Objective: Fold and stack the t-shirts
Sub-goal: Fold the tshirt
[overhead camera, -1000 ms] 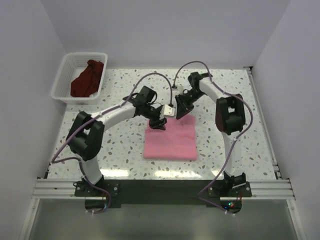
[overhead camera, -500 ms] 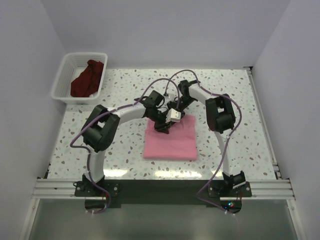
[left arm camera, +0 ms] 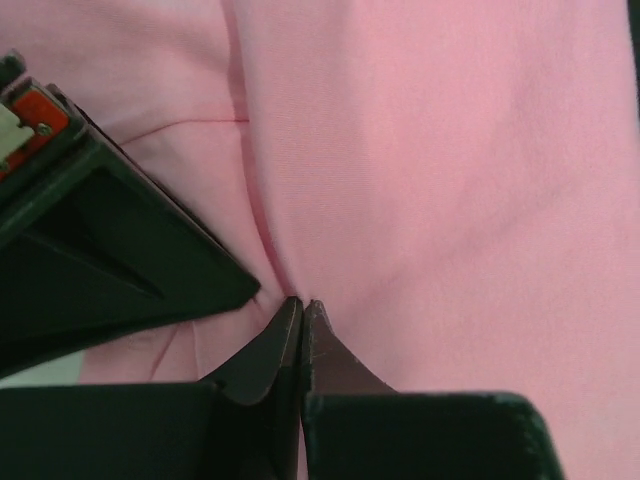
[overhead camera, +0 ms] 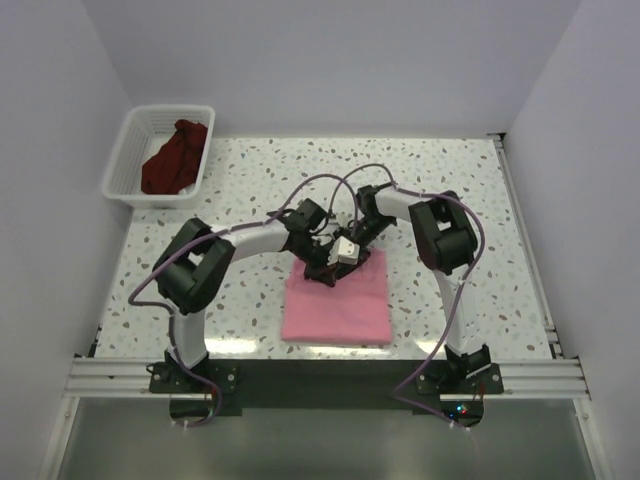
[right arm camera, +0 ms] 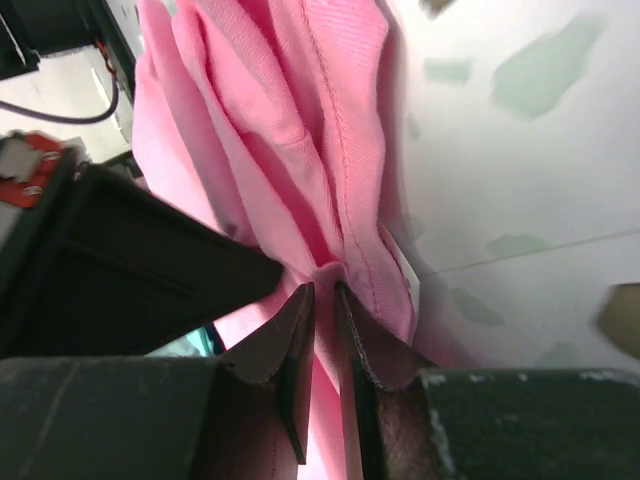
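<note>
The light pink t-shirt (overhead camera: 335,308) lies folded as a rectangle on the table in front of the arms. My left gripper (overhead camera: 322,268) is at its far edge, jaws shut on a pinch of the pink cloth (left arm camera: 420,180). My right gripper (overhead camera: 353,250) is right beside it at the same far edge, shut on a bunched fold of the pink shirt (right arm camera: 300,130). In the wrist views the left gripper (left arm camera: 302,305) and the right gripper (right arm camera: 325,290) each hold cloth at their tips. The dark maroon t-shirt (overhead camera: 175,158) lies crumpled in the basket.
The white lattice basket (overhead camera: 124,165) stands at the far left corner of the speckled table (overhead camera: 480,230). Walls close in the left, back and right sides. Both arms' cables loop above the shirt's far edge.
Both grippers came together at the pink shirt's far edge and closed on it. The shirt has slid a little toward the near edge of the table.
</note>
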